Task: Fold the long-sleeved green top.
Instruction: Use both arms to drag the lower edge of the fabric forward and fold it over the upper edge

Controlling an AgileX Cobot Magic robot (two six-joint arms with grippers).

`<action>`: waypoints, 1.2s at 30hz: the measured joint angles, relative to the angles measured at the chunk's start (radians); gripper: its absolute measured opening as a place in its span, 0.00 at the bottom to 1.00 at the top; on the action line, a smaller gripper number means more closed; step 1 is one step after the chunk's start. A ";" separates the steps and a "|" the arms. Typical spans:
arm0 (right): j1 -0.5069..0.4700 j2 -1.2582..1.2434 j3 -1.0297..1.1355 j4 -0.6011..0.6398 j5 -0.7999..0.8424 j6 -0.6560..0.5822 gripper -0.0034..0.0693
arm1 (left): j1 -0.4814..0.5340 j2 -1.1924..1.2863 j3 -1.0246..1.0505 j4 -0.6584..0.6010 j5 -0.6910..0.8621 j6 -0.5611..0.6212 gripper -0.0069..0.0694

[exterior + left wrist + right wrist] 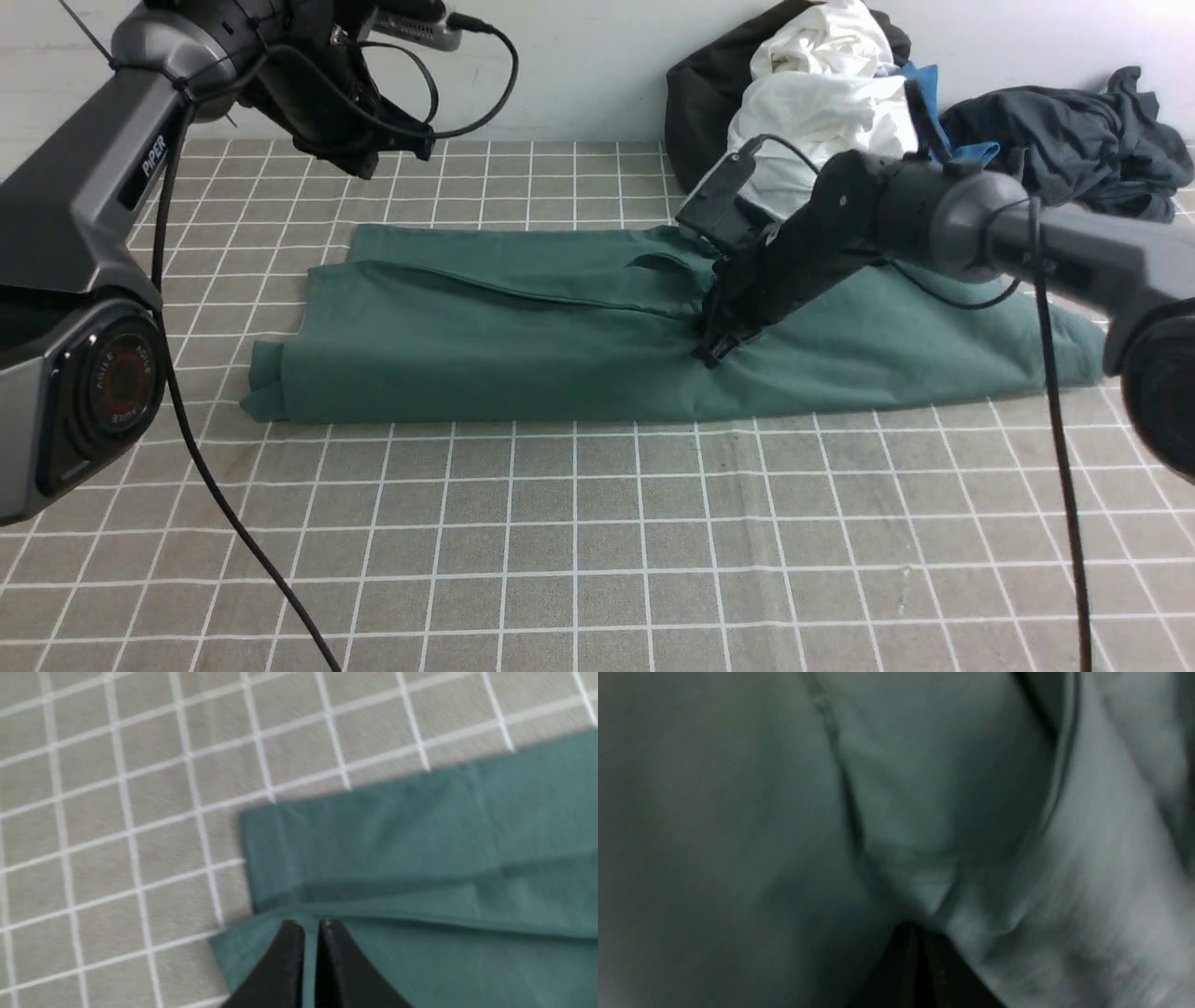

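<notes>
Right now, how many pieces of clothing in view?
5: dark green cotton long-sleeved top flat in the middle; at the back, black fabric heap, crumpled white cloth on it, bright blue shirt peeking out, dark grey garment rightmost. Others may be hidden.

Tablecloth (597, 523): lying flat, grey checks.
White clothes (822, 93): piling up at the back.
Blue shirt (926, 86): peeking out beside them.
Grey garment (1074, 140): lying crumpled, far right.

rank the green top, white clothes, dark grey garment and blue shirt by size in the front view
1. green top
2. white clothes and dark grey garment: too alike to rank
3. blue shirt, mostly hidden
</notes>
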 joint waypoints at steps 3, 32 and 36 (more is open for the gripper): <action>-0.005 0.081 -0.087 0.048 -0.241 0.022 0.03 | 0.000 0.006 0.000 -0.042 0.035 0.048 0.08; -0.109 0.221 -0.286 0.396 -0.236 0.094 0.09 | -0.001 0.166 -0.001 -0.098 -0.012 0.107 0.09; -0.156 0.218 -0.312 0.345 -0.173 0.184 0.15 | 0.023 0.166 -0.027 -0.040 -0.020 0.053 0.16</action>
